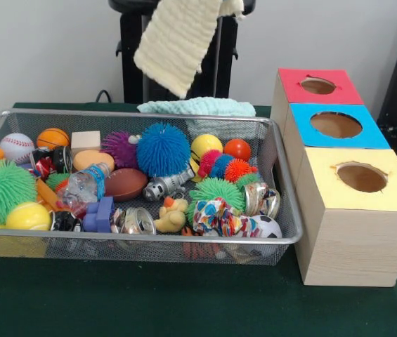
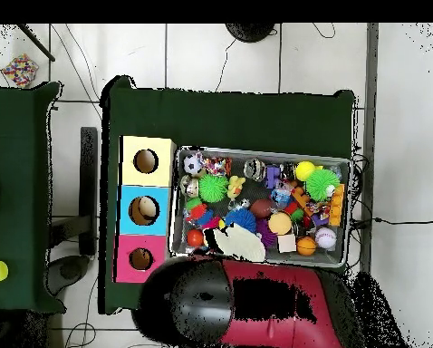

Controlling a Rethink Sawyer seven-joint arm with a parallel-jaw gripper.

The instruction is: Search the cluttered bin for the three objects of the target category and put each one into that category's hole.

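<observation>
A pale yellow knitted cloth [image 1: 177, 42] hangs from the top of the front view, above the far rim of the silver wire-mesh bin [image 1: 282, 203]. The claw is closed on this cloth. A second cloth, pale mint green [image 1: 198, 107], lies folded just behind the bin's far rim on the dark green table [image 1: 184, 302].

Beside the bin stands a wooden box unit with three round holes in a row: one red-topped [image 1: 317, 86], one blue-topped [image 1: 335, 125], one yellow-topped [image 1: 361, 177]. In the overhead view, something pale shows inside the blue hole; the other two look dark.

Bin contents, counted where distinct:
- Spiky rubber balls: one large blue [image 1: 163, 149], one purple [image 1: 119, 147], one large green at the left end [image 1: 1, 189], one green near the middle [image 1: 216, 189], and a small cluster of pink, blue and orange ones [image 1: 225, 167].
- Sports balls: one baseball [image 1: 17, 146], one basketball [image 1: 53, 137], one brown football [image 1: 125, 184], one soccer ball [image 1: 265, 226], one yellow tennis ball [image 1: 28, 216].
- One plain orange ball [image 1: 237, 149] and one yellow ball [image 1: 205, 146].
- One clear plastic bottle [image 1: 84, 187], lying down.
- Crushed metal cans: at least two, one front centre [image 1: 133, 220], one near the right wall [image 1: 261, 199].
- One yellow rubber duck [image 1: 172, 215], one blue block [image 1: 100, 214], one wooden cube [image 1: 86, 140].

Items lie touching and overlapping.
</observation>
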